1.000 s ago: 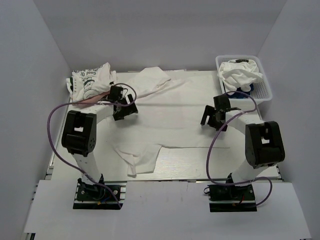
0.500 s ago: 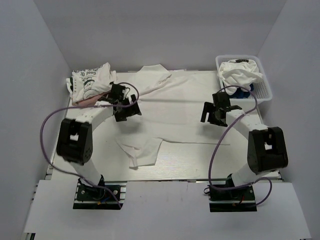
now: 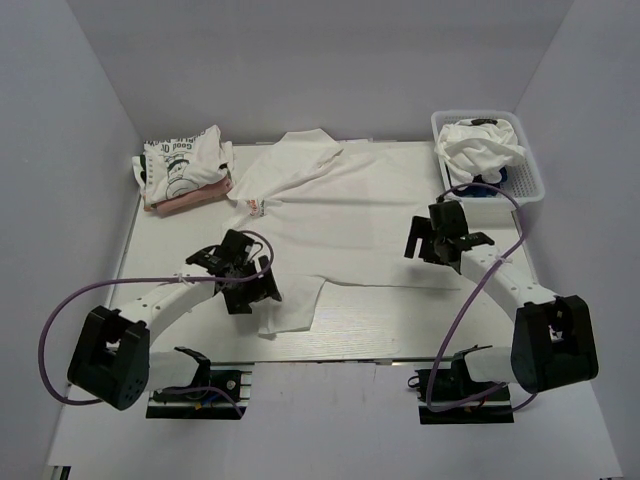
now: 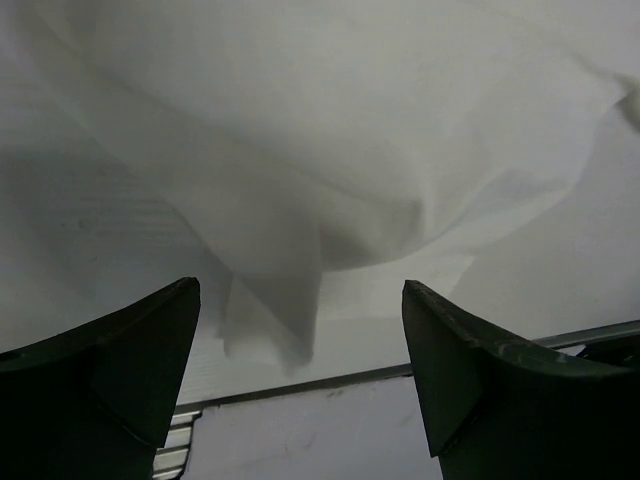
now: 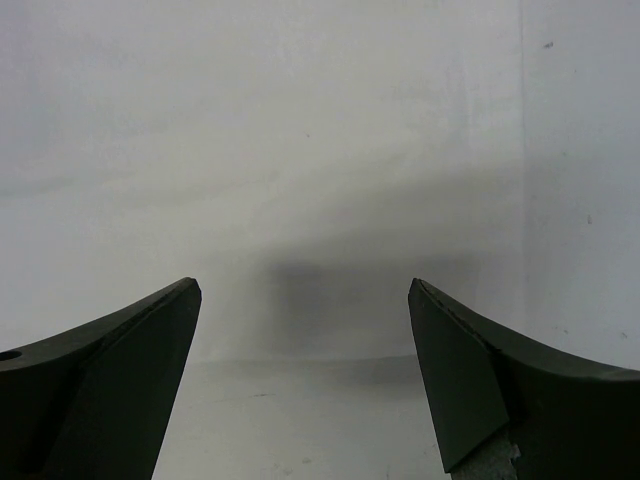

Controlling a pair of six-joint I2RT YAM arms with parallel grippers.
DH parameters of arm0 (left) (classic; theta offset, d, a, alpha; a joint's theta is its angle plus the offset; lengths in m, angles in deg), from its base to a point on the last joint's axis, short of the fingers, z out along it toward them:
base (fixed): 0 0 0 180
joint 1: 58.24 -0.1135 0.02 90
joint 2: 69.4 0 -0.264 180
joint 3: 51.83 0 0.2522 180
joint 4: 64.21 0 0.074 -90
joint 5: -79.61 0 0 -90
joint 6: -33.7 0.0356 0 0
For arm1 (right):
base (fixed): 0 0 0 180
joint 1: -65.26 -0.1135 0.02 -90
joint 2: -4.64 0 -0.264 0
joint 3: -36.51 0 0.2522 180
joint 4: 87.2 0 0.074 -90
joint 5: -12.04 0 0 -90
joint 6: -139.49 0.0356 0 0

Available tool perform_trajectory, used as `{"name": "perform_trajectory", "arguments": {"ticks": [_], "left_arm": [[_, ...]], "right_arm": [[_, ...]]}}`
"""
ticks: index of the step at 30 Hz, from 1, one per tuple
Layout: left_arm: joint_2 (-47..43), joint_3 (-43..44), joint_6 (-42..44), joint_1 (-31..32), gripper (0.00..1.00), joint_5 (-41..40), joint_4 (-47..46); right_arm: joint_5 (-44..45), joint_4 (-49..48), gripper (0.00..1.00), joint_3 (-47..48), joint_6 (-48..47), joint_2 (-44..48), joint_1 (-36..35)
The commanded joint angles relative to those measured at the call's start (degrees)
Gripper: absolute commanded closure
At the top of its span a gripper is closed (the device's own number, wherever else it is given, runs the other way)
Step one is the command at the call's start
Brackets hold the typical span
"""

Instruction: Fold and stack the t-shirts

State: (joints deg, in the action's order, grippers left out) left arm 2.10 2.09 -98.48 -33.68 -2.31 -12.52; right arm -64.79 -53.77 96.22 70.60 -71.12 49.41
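Note:
A white t-shirt (image 3: 350,215) lies spread flat across the middle of the table, one sleeve (image 3: 288,310) reaching toward the near edge. My left gripper (image 3: 248,292) is open and empty just above that sleeve; the left wrist view shows the sleeve (image 4: 275,300) beyond the open jaws (image 4: 300,290). My right gripper (image 3: 428,240) is open and empty over the shirt's right side; its wrist view (image 5: 302,285) shows flat white cloth and the table beyond its edges. A folded stack (image 3: 185,170) sits at the back left, a white shirt with black lettering on a pinkish one.
A white lattice basket (image 3: 525,165) at the back right holds crumpled white shirts (image 3: 480,145) and a bit of navy cloth (image 3: 485,187). Grey walls enclose the table. The table's near edge (image 4: 400,370) shows in the left wrist view.
My left gripper has swung from the back left near the stack down toward the near edge, over the sleeve. The right gripper has shifted slightly forward. The shirt's near part has drawn back.

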Motion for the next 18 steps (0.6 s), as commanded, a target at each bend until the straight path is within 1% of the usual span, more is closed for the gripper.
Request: {"name": "perform_trajectory", "arguments": {"ticks": [1,4,7,8,11,12,18], "left_arm": [[-1.02,-1.84,-2.74,1.98,0.10,1.86,-0.83],[-0.40,-3.07,-3.27,3.39,0.18,2.38,-2.59],[0.21,-4.74,-4.06,4.80,0.35,4.05,-4.88],[0.74,-5.53,-4.06,5.32,0.52,4.05,-5.41],[1.27,-4.92,-4.76,5.85,0.86,1.87,-2.79],[0.66,-4.05,-5.46,5.85,1.00,1.07,-1.65],[-6.10,-1.84,-7.92,5.85,1.00,-4.38,9.43]], "right_arm": [[-0.25,-0.41,0.10,-2.70,1.05,1.59,-0.23],[-0.16,-0.07,0.10,-3.41,1.40,1.41,-0.14],[-0.07,0.55,0.10,-4.38,1.48,1.32,-0.23],[0.01,0.64,0.10,-4.56,1.66,1.32,-0.23],[0.19,0.82,0.10,-5.61,1.92,1.15,0.04],[0.10,0.56,0.10,-5.70,2.01,1.06,-0.31],[0.45,0.55,0.10,-6.67,3.15,-0.08,-0.05]]}}
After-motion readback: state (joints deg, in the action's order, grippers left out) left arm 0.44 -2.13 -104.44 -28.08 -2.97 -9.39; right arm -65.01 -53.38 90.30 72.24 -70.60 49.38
